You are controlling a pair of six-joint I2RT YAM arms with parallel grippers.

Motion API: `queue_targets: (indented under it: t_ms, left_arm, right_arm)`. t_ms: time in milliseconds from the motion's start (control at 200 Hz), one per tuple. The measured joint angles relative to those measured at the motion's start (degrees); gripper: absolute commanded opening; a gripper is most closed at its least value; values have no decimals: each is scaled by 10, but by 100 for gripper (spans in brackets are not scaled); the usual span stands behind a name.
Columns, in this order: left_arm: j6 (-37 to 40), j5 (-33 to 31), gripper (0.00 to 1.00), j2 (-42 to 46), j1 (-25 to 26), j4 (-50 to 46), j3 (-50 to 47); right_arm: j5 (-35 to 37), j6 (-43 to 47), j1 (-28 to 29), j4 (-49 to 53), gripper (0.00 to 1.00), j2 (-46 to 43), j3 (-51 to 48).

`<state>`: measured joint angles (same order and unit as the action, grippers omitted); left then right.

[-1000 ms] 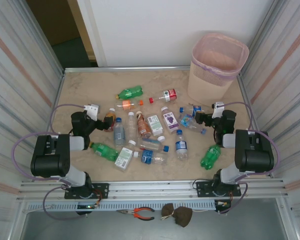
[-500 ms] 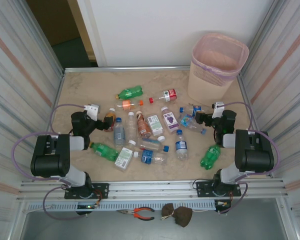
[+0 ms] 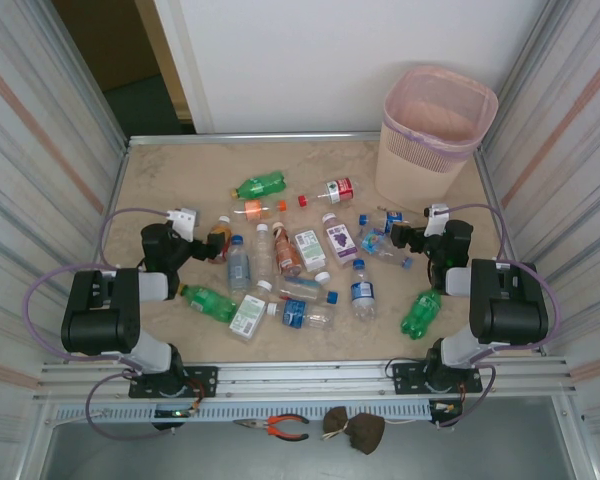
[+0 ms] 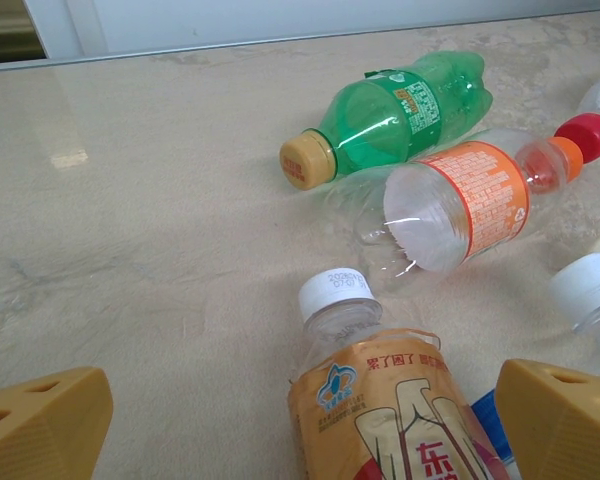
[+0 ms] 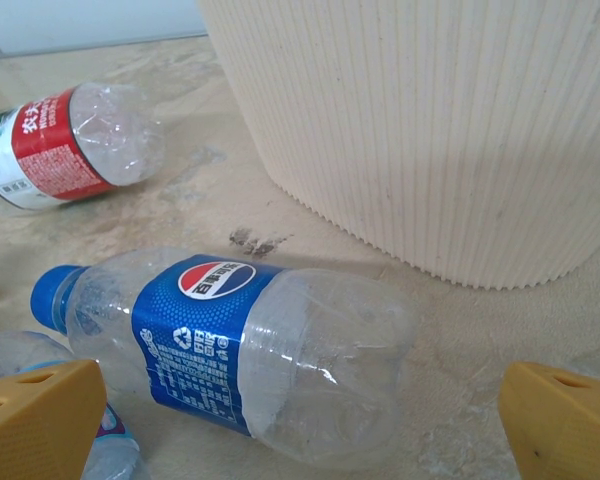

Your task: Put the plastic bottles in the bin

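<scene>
Our left gripper [image 4: 300,425] stood with its yellow fingers spread wide and empty, low over the beige stone-patterned table [image 3: 180,175]. A brownish-orange plastic bottle with a white cap [image 4: 375,400] lay framed between the tips but was not gripped. Just beyond it lay a clear bottle with an orange label [image 4: 460,205] and a green bottle with a tan cap [image 4: 400,110], side by side. Our right gripper [image 5: 300,420] was likewise wide apart and held nothing. In front of it a clear bottle with a blue label and blue cap [image 5: 240,350] lay on its side, with a clear bottle with a red label [image 5: 70,145] farther off. The ribbed wall of the pale pink slotted plastic bin [image 5: 430,130] rose close behind the blue-labelled one. From above, the bin [image 3: 415,160] stood upright at the far right corner, the bottles scattered across the middle of the table. Over the last second we saw nothing shift: neither arm, neither set of fingers, no bottle. We judged the task barely begun, both arms waiting before a first pick.
</scene>
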<state>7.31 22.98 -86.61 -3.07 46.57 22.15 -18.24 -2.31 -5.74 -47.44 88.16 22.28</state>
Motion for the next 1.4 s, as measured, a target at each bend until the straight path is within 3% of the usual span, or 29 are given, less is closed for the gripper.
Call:
queue_targets:
  t_ms: [321,691,1002,1398]
  left_arm:
    - [-5,-16,99,23,0,-10,-2]
    - [-11,-66,97,132,12,-146,33]
    - [-80,-111,92,189,21,-345,142]
    - [-126,-15,91,193,21,-656,326]
  right_arm:
    - [29,0,16,20,99,-21,0]
    - [56,13,36,154,99,-126,22]
    - [103,-61,52,410,99,-228,113]
    - [187,-231,53,782,99,-272,219]
